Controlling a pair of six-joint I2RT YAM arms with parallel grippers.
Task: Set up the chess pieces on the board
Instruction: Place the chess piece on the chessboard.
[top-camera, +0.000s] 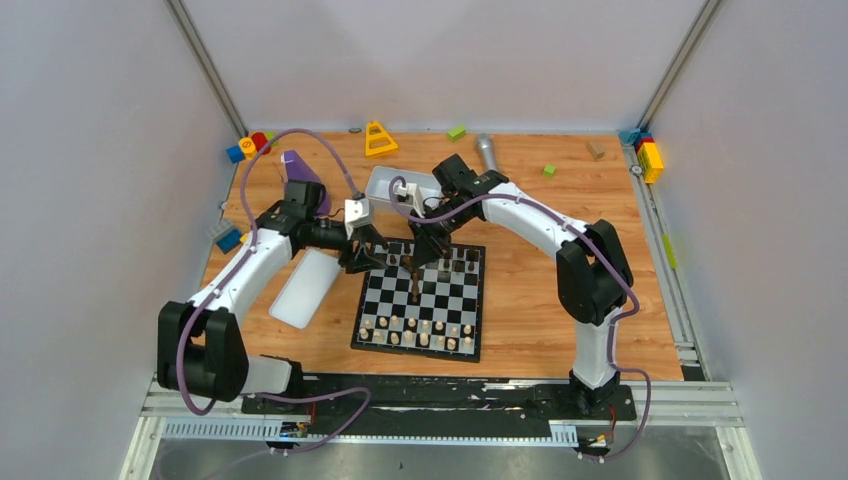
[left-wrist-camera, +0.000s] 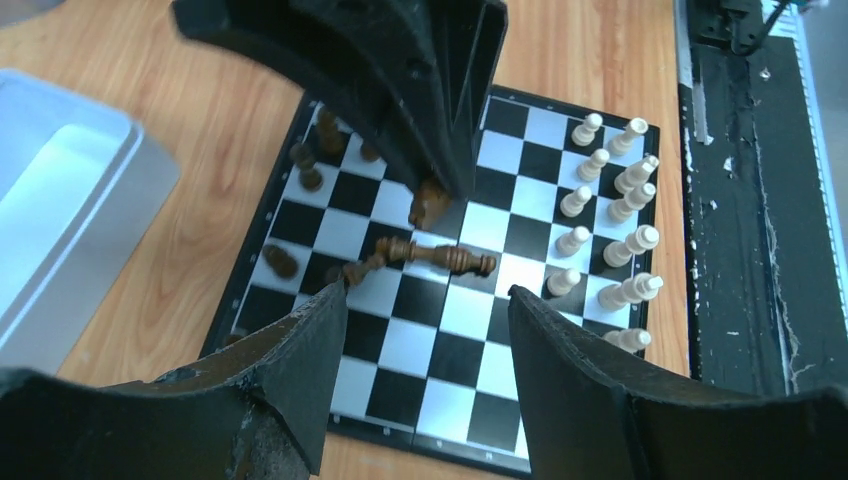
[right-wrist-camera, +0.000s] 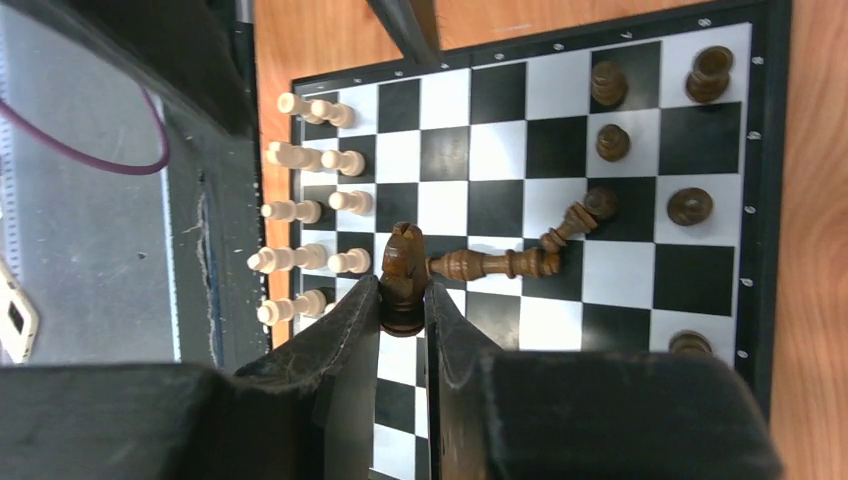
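Black fingers (right-wrist-camera: 340, 340) of the right gripper (right-wrist-camera: 402, 300) fill the foreground of its wrist view. They are pinched narrow on a dark knight (right-wrist-camera: 402, 262), which is held upright over the middle of the board (right-wrist-camera: 500, 140). Its base touches no square.

Just beyond the knight, a tall dark piece (right-wrist-camera: 490, 264) lies on its side across 2 squares. A smaller dark piece (right-wrist-camera: 565, 225) is tilted at its far end, against a pawn (right-wrist-camera: 600, 203).

The left gripper (left-wrist-camera: 428, 310) hangs over the board's left half with its jaws wide apart and nothing between them. The fallen piece is on the board below them. In that view the right gripper comes in from the top with the knight at its tips.

Pale pieces (top-camera: 415, 330) stand upright in 2 rows along the board's near edge. Other dark pieces (right-wrist-camera: 708, 72) stand scattered along the far side, not in full rows.

The board lies on a wooden table (top-camera: 540, 300). A white lid (top-camera: 305, 285) lies just left of the board, and a white tray (top-camera: 385, 185) sits beyond its far edge. Coloured blocks (top-camera: 650, 155) lie well apart from the board, along the table's far edge.
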